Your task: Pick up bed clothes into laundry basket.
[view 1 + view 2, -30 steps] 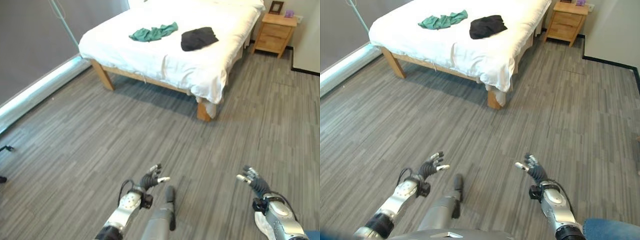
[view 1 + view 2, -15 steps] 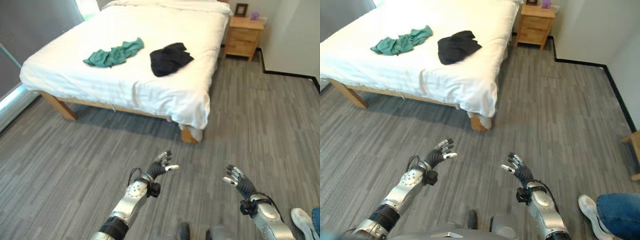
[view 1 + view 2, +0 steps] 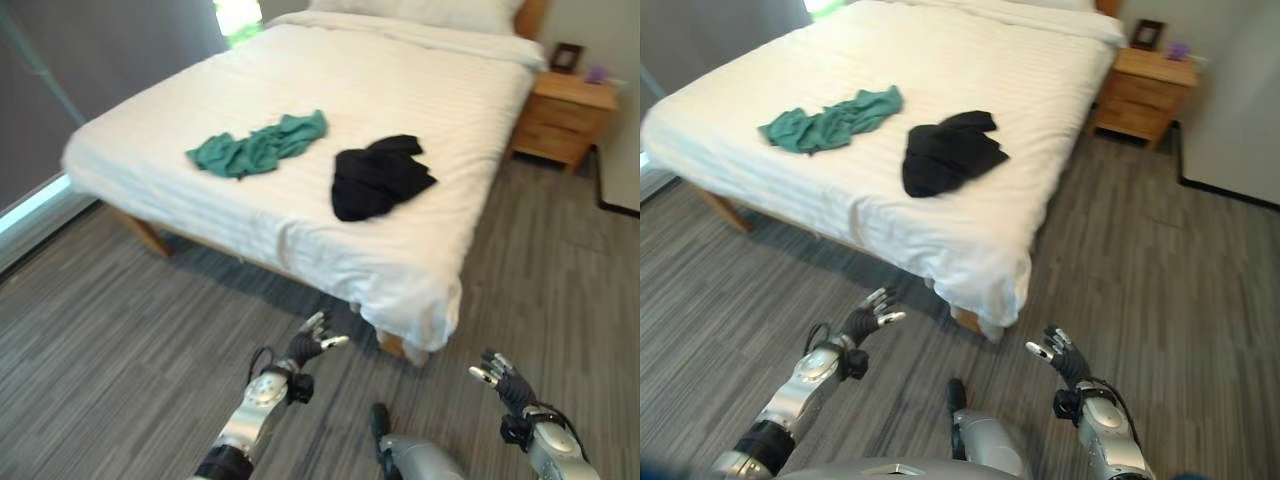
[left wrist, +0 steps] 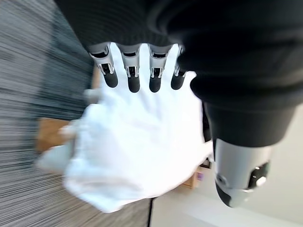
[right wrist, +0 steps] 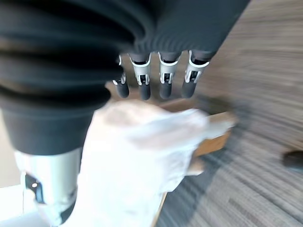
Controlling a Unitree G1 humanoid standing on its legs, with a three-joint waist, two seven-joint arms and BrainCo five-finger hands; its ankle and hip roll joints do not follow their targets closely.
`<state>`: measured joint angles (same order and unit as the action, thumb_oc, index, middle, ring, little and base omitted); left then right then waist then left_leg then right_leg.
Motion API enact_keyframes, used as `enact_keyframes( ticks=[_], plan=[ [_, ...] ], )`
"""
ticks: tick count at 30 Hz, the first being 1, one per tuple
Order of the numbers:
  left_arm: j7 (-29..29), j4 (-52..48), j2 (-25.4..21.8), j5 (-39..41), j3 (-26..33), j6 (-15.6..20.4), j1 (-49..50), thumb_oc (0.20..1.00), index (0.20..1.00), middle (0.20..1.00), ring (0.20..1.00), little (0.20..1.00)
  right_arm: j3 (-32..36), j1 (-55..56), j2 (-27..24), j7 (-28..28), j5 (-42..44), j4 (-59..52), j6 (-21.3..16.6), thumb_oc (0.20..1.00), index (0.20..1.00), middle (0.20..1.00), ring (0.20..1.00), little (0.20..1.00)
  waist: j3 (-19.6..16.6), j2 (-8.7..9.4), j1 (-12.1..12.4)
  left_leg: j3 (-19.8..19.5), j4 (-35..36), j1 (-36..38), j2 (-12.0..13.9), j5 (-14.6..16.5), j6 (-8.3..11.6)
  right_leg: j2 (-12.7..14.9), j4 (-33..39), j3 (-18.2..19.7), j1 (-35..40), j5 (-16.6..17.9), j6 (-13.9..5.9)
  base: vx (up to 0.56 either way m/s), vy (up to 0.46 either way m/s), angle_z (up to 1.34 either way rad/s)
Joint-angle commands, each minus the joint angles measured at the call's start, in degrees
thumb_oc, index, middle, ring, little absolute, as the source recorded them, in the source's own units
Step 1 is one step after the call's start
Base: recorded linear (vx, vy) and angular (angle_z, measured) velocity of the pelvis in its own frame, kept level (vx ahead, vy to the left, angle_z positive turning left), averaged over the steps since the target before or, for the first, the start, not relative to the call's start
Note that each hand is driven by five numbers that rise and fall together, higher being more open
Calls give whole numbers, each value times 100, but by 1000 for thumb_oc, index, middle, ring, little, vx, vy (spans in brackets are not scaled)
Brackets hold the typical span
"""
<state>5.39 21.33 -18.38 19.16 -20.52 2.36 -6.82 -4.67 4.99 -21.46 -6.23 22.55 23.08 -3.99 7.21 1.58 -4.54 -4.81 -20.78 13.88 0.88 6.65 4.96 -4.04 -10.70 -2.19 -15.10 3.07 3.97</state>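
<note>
Green garment (image 3: 258,148) and black garment (image 3: 378,178) lie uncollected on the bed (image 3: 420,285); left hand (image 3: 305,345) and right hand (image 3: 502,377), fingers relaxed and empty, hover near its corner.

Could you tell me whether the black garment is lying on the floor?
No, the black garment lies on the bed.
</note>
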Motion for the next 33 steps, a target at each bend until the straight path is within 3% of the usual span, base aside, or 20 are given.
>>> enact_keyframes(
  ticks=[1, 4, 5, 7, 8, 10, 11, 13, 17, 19, 20, 21, 23, 24, 25, 26, 28, 30, 32, 33],
  plan=[
    [151, -380, -177, 388, -117, 282, -254, 1000, 1000, 1000, 1000, 1000, 155, 191, -382, -23, 477, -675, -291, 1000, 1000, 1000, 1000, 1000, 243, 252, -213, 452, -970, -1511, 556, -1424, -172, 834, 581, 260, 416, 409, -719, 181, -349, 58],
    [203, -526, -113, 706, -190, 260, -302, 1000, 1000, 1000, 1000, 1000, 408, 353, -481, 101, 496, -908, -335, 1000, 1000, 1000, 1000, 1000, 347, 280, -180, 1203, -771, -2102, 893, -1411, -130, 928, 715, 146, 831, 212, -657, 266, -200, 14],
    [208, -421, 32, 873, -413, 250, -436, 1000, 1000, 1000, 1000, 1000, 621, 450, -503, 229, 512, -903, -371, 1000, 1000, 1000, 1000, 1000, 305, 188, -240, 1844, 89, -2306, 1137, -1446, 10, 1001, 898, -85, 1085, 87, -714, 254, -57, 25],
    [255, -363, 97, 906, -556, 270, -513, 1000, 1000, 1000, 1000, 1000, 697, 450, -540, 272, 510, -844, -393, 1000, 1000, 1000, 1000, 1000, 301, 142, -231, 1871, 517, -2322, 1026, -1494, 45, 1027, 960, -127, 1174, 28, -754, 275, 54, 49],
    [320, -328, 145, 912, -768, 227, -545, 1000, 1000, 1000, 1000, 1000, 751, 429, -554, 327, 546, -756, -423, 1000, 1000, 1000, 1000, 1000, 293, 54, -148, 1465, 1273, -2393, 645, -1474, 3, 998, 1029, -87, 1289, -40, -819, 368, 151, 25],
    [335, -372, 176, 835, -934, 205, -571, 1000, 1000, 1000, 1000, 1000, 812, 352, -534, 320, 795, -637, -458, 1000, 1000, 1000, 1000, 1000, 270, -29, -81, 1094, 1750, -2427, 561, -1628, 99, 1025, 1064, -82, 1466, -106, -918, 335, 148, -31],
    [379, -404, 155, 864, -931, 215, -564, 1000, 1000, 1000, 1000, 1000, 812, 323, -509, 316, 812, -627, -410, 1000, 1000, 1000, 1000, 1000, 221, -43, -103, 1112, 1793, -2279, 550, -1458, 46, 1047, 1063, -63, 1514, -157, -965, 170, 80, -66],
    [376, -392, 177, 881, -1013, 207, -571, 1000, 1000, 1000, 1000, 1000, 850, 378, -436, 372, 840, -652, -428, 1000, 1000, 1000, 1000, 1000, 186, -77, -120, 1197, 1859, -2169, 542, -1422, 15, 1062, 1073, -68, 1526, -164, -998, 127, 87, -55],
    [269, -474, 205, 1042, -1139, 209, -687, 1000, 1000, 1000, 1000, 1000, 907, 293, -9, 609, 1318, -452, -511, 1000, 1000, 1000, 1000, 1000, 46, -140, -132, 1245, 2127, -1778, 317, -1142, -209, 1268, 1159, 87, 1532, -60, -1137, 172, 252, -35],
    [251, -583, 107, 1059, -1073, 202, -626, 1000, 1000, 1000, 1000, 1000, 880, 351, 115, 521, 1387, -453, -427, 1000, 1000, 1000, 1000, 1000, 50, -126, -99, 1407, 2166, -1579, 155, -927, -412, 1489, 707, 210, 1426, 18, -1327, 149, 344, -28],
    [252, -587, 104, 1059, -1070, 199, -622, 1000, 1000, 1000, 1000, 1000, 878, 351, 117, 521, 1384, -454, -427, 1000, 1000, 1000, 1000, 1000, 46, -119, -87, 1423, 2165, -1580, 147, -922, -418, 1497, 665, 232, 1397, -4, -1334, 41, 179, -25],
    [264, -617, 53, 1050, -1002, 218, -579, 1000, 1000, 1000, 1000, 1000, 852, 324, 54, 521, 1110, -447, -405, 1000, 1000, 1000, 1000, 1000, 95, -98, -107, 1434, 2166, -1527, 109, -872, -462, 1529, 424, 301, 1265, 205, -1350, 23, 149, -22],
    [315, -655, -92, 945, -865, 250, -534, 1000, 1000, 1000, 1000, 1000, 888, 281, -179, 486, 397, -492, -331, 1000, 1000, 1000, 1000, 1000, 201, -58, -110, 1487, 2161, -1454, 69, -839, -535, 1545, -75, 449, 1009, 507, -1417, 63, 208, -13],
    [425, -674, -254, 867, -738, 250, -432, 1000, 1000, 1000, 1000, 1000, 1112, 186, -479, 544, 114, -423, -343, 1000, 1000, 1000, 1000, 1000, 214, -46, -160, 1387, 2259, -1350, 65, -821, -555, 1386, -187, 650, 873, 508, -1382, 152, 171, 9],
    [481, -672, -302, 864, -662, 236, -330, 1000, 1000, 1000, 1000, 1000, 1293, 113, -690, 573, 46, -323, -336, 1000, 1000, 1000, 1000, 1000, 175, -50, -223, 1316, 2376, -1264, 50, -822, -551, 1169, -32, 813, 797, 406, -1349, 145, 111, 25],
    [481, -673, -300, 864, -660, 236, -329, 1000, 1000, 1000, 1000, 1000, 1292, 112, -692, 572, 47, -321, -337, 1000, 1000, 1000, 1000, 1000, 178, -52, -225, 1315, 2382, -1258, 52, -823, -550, 1168, -32, 811, 801, 404, -1349, 125, 63, 36],
    [515, -689, -333, 1096, -539, 182, -199, 1000, 1000, 1000, 1000, 1000, 1799, -282, -1371, 888, 94, -79, -453, 1000, 1000, 1000, 1000, 1000, 187, 20, -298, 1071, 2462, -1182, -49, -815, -569, 776, 566, 1103, 543, 337, -1330, 159, 50, 40],
    [359, -550, -181, 1363, -528, 117, -190, 1000, 1000, 1000, 1000, 1000, 2010, -327, -1767, 942, 248, -145, -437, 1000, 1000, 1000, 1000, 1000, 212, 109, -339, 742, 2437, -1120, -147, -746, -610, 542, 704, 1394, 525, 306, -1333, 136, 10, 52],
    [373, -608, -144, 1368, -550, 77, -222, 1000, 1000, 1000, 1000, 1000, 2144, -303, -1888, 902, 319, -233, -361, 1000, 1000, 1000, 1000, 1000, 198, 149, -298, 636, 2391, -1160, -183, -772, -607, 618, 808, 1359, 646, 299, -1312, 36, -23, 99],
    [339, -694, -81, 1303, -628, 101, -258, 1000, 1000, 1000, 1000, 1000, 2108, -607, -2266, 850, 372, 28, -361, 1000, 1000, 1000, 1000, 1000, 181, 261, -134, 573, 2408, -1187, -210, -772, -623, 690, 920, 1238, 745, 385, -1313, 8, -98, 128]
  ],
)
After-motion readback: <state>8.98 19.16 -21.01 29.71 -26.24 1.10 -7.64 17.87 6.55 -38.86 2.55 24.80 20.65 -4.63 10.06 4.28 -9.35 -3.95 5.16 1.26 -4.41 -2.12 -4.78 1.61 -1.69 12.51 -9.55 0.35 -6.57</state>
